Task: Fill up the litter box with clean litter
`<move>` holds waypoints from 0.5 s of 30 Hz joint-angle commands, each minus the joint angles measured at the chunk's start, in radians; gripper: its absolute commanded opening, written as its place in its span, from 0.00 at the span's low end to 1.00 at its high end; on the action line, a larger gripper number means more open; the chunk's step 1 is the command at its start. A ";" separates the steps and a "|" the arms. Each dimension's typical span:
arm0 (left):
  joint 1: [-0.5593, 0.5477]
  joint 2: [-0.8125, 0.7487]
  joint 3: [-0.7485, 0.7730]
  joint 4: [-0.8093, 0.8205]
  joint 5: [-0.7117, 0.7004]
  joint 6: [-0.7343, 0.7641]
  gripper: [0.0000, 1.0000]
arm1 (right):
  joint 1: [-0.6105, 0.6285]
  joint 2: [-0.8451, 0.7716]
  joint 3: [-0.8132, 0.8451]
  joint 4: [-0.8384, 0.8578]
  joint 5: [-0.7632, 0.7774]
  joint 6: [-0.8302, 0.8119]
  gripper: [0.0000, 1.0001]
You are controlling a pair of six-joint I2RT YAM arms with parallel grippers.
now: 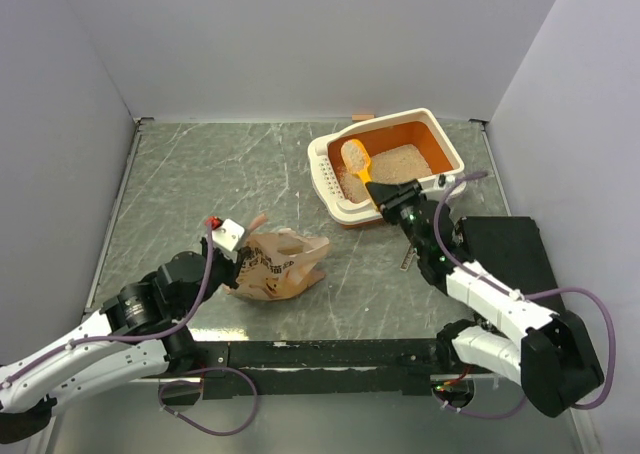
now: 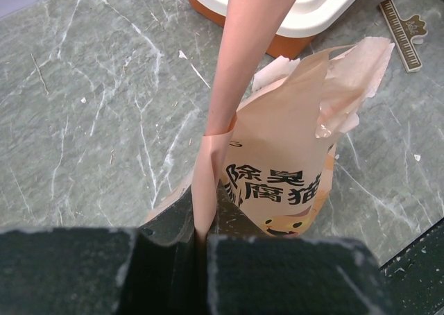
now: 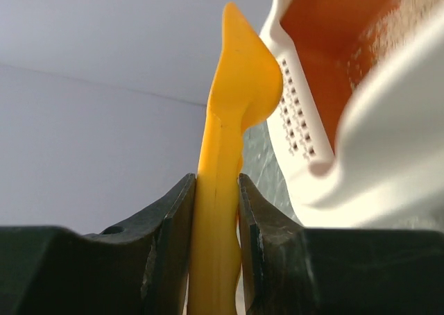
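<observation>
Right gripper point(image 3: 215, 190) clamps the scoop point(image 1: 355, 159) ahead over the litter box point(image 1: 325, 164) to tip; left gripper point(image 2: 201, 235) pinches the bag point(image 2: 284, 155) steady.

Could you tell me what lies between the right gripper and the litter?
The yellow scoop, gripped by the right gripper, reaching over the litter; top view.

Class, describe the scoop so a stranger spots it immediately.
Find the cream-white litter box, far right on the table. Above its orange inside, the right gripper holds a yellow-orange scoop by the handle. Only it is spoon-shaped.
</observation>
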 commanded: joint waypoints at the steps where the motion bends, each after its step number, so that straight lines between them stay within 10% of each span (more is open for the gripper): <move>1: 0.004 -0.037 0.057 0.091 -0.019 -0.023 0.01 | -0.012 0.052 0.206 -0.146 0.080 -0.202 0.00; 15: 0.004 -0.072 0.061 0.089 -0.018 -0.032 0.01 | -0.081 0.167 0.536 -0.714 0.103 -0.536 0.00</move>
